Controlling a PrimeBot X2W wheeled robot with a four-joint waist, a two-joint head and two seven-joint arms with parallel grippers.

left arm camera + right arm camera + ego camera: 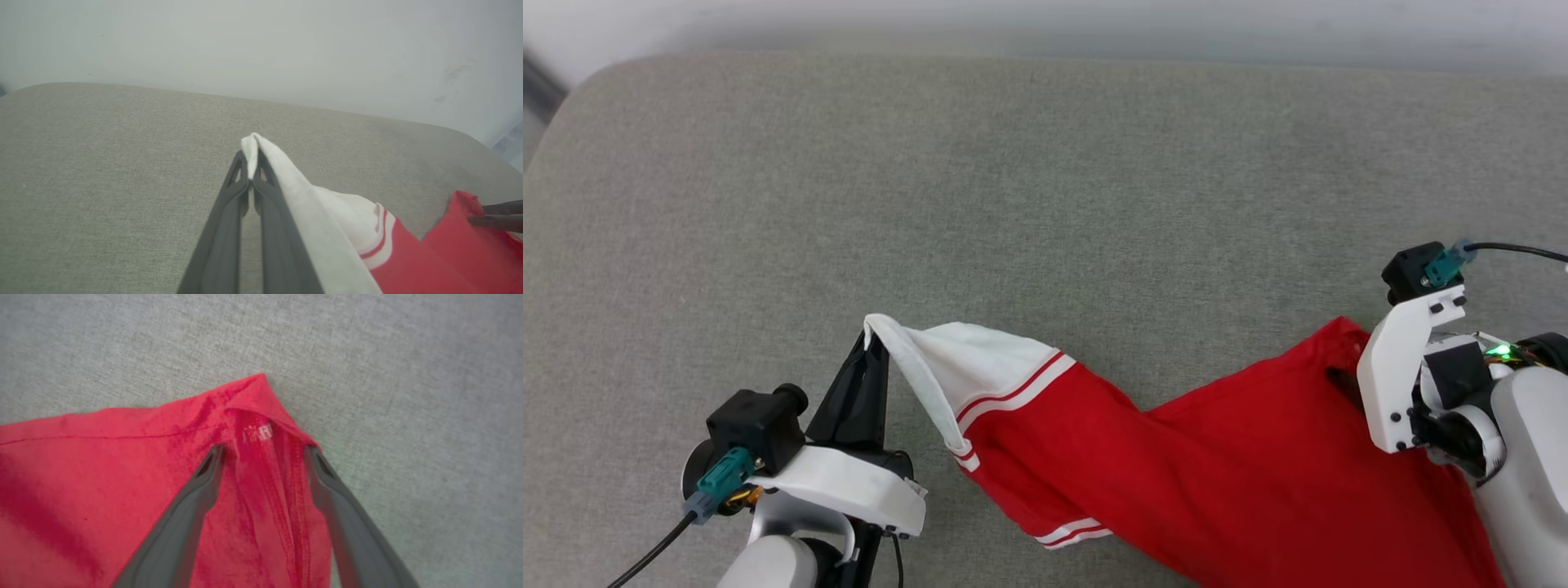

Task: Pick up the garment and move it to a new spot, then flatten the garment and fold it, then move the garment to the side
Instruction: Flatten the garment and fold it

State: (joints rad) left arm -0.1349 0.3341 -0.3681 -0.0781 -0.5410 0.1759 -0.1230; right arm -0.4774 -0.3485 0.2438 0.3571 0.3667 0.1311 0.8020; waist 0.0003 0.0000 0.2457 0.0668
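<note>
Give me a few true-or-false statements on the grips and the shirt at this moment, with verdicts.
1. The left gripper is shut on the garment's white sleeve. True.
2. The right gripper is clamped shut on cloth. False: its fingers stand apart, straddling a red corner.
3. The garment lies folded in a neat rectangle. False: it stretches, twisted, between the two grippers.
4. A grey fabric surface lies under the garment. True.

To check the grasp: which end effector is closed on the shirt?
The left end effector: it pinches the white sleeve edge of the garment. The right end effector stands open, fingers spread over a red corner.
</note>
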